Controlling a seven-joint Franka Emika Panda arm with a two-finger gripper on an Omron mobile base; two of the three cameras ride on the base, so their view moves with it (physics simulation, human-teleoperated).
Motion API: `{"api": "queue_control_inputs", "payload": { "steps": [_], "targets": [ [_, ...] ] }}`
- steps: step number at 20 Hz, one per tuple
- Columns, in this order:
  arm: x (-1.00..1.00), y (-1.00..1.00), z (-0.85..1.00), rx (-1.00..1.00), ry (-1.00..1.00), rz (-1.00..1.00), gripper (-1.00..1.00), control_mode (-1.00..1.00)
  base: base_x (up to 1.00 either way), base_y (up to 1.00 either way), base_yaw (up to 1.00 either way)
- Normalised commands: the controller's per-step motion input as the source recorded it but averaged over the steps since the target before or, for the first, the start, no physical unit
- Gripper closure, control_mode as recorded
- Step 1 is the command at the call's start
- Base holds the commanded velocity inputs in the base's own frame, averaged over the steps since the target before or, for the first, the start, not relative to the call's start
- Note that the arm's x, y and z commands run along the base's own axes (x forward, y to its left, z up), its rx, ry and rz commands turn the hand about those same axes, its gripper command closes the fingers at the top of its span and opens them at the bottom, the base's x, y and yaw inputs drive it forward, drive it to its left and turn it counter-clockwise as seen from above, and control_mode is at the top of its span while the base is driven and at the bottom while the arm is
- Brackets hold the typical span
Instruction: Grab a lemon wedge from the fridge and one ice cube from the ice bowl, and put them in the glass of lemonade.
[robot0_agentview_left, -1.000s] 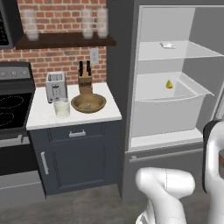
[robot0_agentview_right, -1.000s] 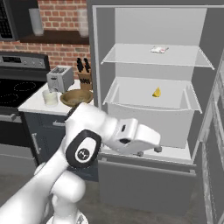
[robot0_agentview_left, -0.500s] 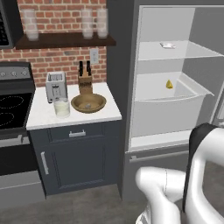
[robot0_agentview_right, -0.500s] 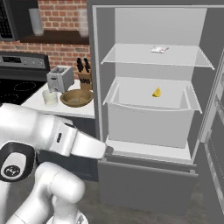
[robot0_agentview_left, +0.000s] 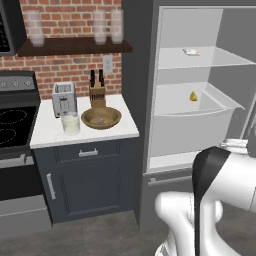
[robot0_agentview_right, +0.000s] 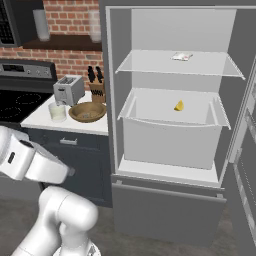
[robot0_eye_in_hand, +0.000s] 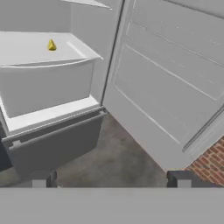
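The fridge (robot0_agentview_right: 170, 30) stands open. The lemon wedge (robot0_agentview_right: 179, 105) lies on its lower shelf, also seen as a small yellow wedge (robot0_agentview_left: 193, 96) and, in the hand view, at upper left (robot0_eye_in_hand: 51, 45). On the counter sits the wooden ice bowl (robot0_agentview_left: 101, 117) (robot0_agentview_right: 87, 111), with a faint pale grey speck inside that may be the ice cube. The glass of lemonade (robot0_agentview_left: 70, 124) (robot0_agentview_right: 57, 111) stands just left of it. My gripper (robot0_eye_in_hand: 111, 181) is open, low in front of the fridge's bottom, its fingertips (robot0_eye_in_hand: 41, 179) wide apart and holding nothing.
The open fridge door (robot0_eye_in_hand: 175, 83) swings out on the right. A flat white packet (robot0_agentview_right: 181, 56) lies on the upper shelf. A toaster (robot0_agentview_left: 64, 98) and knife block (robot0_agentview_left: 97, 90) stand behind the bowl, and a stove (robot0_agentview_left: 12, 125) is on the left. Tall glasses (robot0_agentview_left: 107, 25) line the wall shelf.
My arm has swung: in the right base view the hand left the space before the fridge, and the forearm now sits low at the left. The arm bulks larger in the left base view.
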Motion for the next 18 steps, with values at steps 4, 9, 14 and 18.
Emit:
{"api": "queue_control_inputs", "payload": {
  "steps": [4,9,14,18],
  "targets": [
    [0.87,0.74,-0.16,0.12,0.11,0.36,-1.00,-1.00,0.00,0.00,0.00],
    [0.47,0.58,-0.30,0.00,0.07,0.27,-1.00,-1.00,0.00,0.00,0.00],
    [-0.05,0.20,-0.48,-0.02,-0.08,0.07,-1.00,-1.00,0.00,0.00,0.00],
    [-0.32,-0.22,-0.34,0.03,-0.23,0.10,-1.00,-1.00,0.00,0.00,0.00]
  ]
}}
